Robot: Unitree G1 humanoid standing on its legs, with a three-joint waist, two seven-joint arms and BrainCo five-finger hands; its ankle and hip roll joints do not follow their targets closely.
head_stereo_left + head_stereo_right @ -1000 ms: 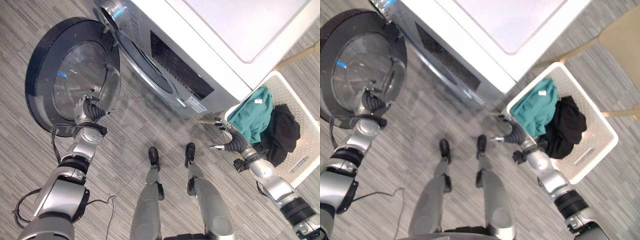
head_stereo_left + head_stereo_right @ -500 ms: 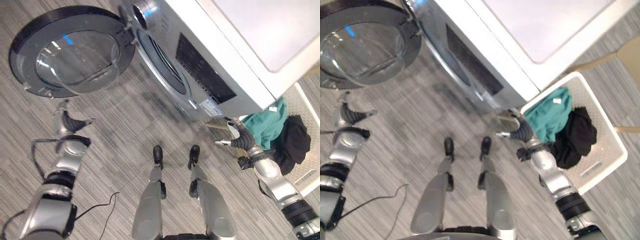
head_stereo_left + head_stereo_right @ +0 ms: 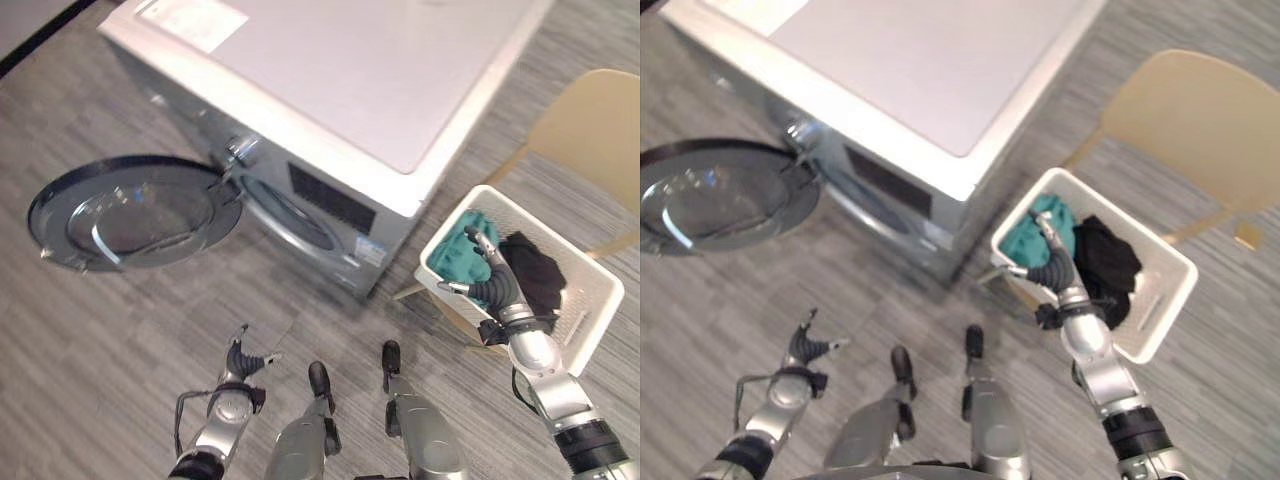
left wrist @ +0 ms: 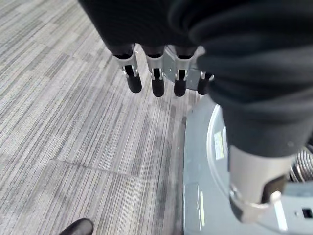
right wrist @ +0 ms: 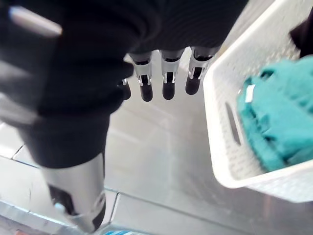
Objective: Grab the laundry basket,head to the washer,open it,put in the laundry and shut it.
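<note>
Washer door now standing wide open; left hand has let go, hanging relaxed. Right hand, fingers loose, empty, hovering over laundry basket — loading next.

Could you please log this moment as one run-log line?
washer door: open | laundry basket: loaded | left robot hand: open | right robot hand: open

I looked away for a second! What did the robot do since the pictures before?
The left hand let go of the washer door and moved away, open. The door stays wide open. The right hand stays open by the basket; the teal and black clothes remain inside.
</note>
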